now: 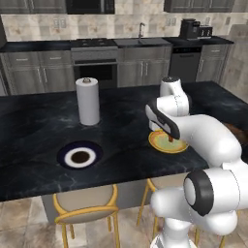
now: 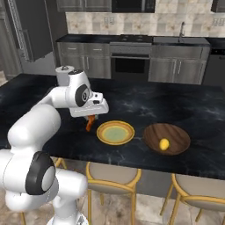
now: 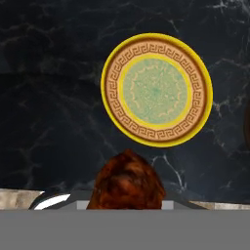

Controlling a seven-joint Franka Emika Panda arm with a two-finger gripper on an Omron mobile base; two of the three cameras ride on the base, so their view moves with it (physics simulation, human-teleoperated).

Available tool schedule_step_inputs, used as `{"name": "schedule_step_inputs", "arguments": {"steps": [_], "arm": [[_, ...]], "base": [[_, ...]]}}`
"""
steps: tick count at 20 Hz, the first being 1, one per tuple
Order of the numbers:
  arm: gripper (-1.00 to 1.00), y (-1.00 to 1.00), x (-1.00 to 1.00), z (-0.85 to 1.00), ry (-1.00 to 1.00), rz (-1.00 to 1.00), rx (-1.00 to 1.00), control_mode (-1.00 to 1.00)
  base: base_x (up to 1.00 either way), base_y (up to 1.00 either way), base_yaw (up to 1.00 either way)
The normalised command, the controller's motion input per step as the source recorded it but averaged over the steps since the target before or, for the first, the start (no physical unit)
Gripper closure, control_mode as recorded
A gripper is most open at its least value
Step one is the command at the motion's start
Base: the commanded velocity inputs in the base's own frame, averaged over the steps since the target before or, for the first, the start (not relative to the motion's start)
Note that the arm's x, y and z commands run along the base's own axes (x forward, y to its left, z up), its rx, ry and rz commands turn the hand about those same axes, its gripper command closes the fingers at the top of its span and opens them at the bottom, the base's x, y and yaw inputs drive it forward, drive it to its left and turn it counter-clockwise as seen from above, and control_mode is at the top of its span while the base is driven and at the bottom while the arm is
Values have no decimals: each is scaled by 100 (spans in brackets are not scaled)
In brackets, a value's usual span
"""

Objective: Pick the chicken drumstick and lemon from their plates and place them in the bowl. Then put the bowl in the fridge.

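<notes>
My gripper [image 2: 90, 119] is shut on the brown-orange chicken drumstick [image 2: 90, 124], which hangs a little above the black counter just left of the yellow-orange plate [image 2: 115, 132]. In the hand view the drumstick [image 3: 128, 179] sits at the bottom, with the bare yellow-orange plate [image 3: 156, 90] beyond it. The lemon [image 2: 164, 144] lies inside the dark-brown wooden bowl [image 2: 173, 132], to the right of that plate. The blue-rimmed plate [image 1: 80, 156] lies bare further left on the counter. In the left base view the gripper [image 1: 170, 137] hangs over the yellow plate's [image 1: 164, 144] edge.
A white paper-towel roll [image 1: 88, 100] stands upright behind the blue-rimmed plate. Yellow-framed stools [image 1: 86, 206] are tucked under the counter's near edge. The dark grey fridge [image 2: 30, 35] is at the far left, past the island. Cabinets, oven and sink line the back wall.
</notes>
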Motion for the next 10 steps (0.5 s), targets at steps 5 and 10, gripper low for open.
{"name": "schedule_step_inputs", "arguments": {"steps": [5,10], "arm": [[100,0,0,0,0,0,0,100],[100,0,0,0,0,0,0,100]], "base": [[4,-76,-1],[28,-46,0]]}}
